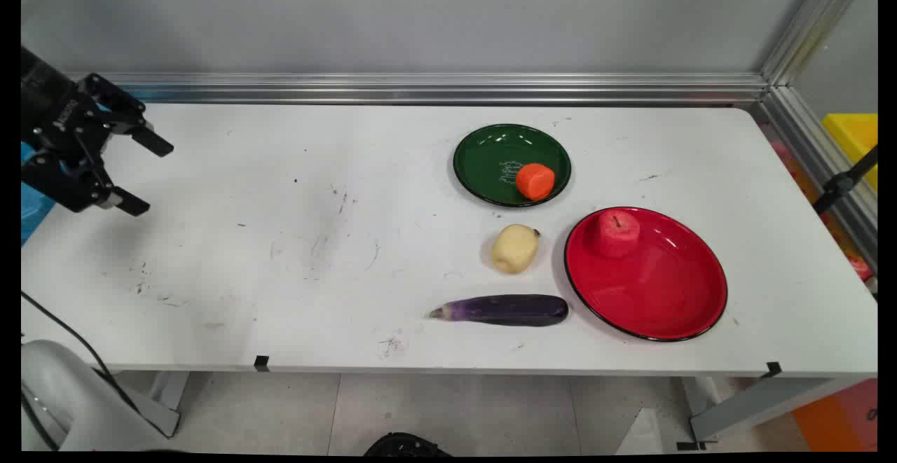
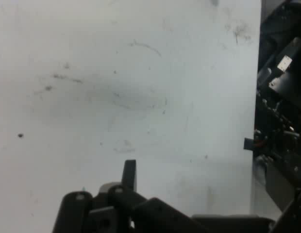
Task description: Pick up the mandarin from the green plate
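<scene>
Gripper (image 1: 144, 176) (jaws apart) hovers far from two plates (image 1: 490, 162) (image 1: 659, 295).

My tool (image 1: 140, 176) hangs over the left end of the white desk (image 1: 280, 239), its two black fingers spread wide with nothing between them, well apart from everything else. Toward the right, a green plate (image 1: 490, 151) carries an orange piece (image 1: 535, 181) at its near right rim. Just in front of it a pale yellow potato (image 1: 515, 249) lies on the bare desk, and nearer still a purple eggplant (image 1: 504, 309) lies lengthwise. Beside both, to the right, a red plate (image 1: 659, 295) holds a red apple (image 1: 617, 233) at its far left edge.
</scene>
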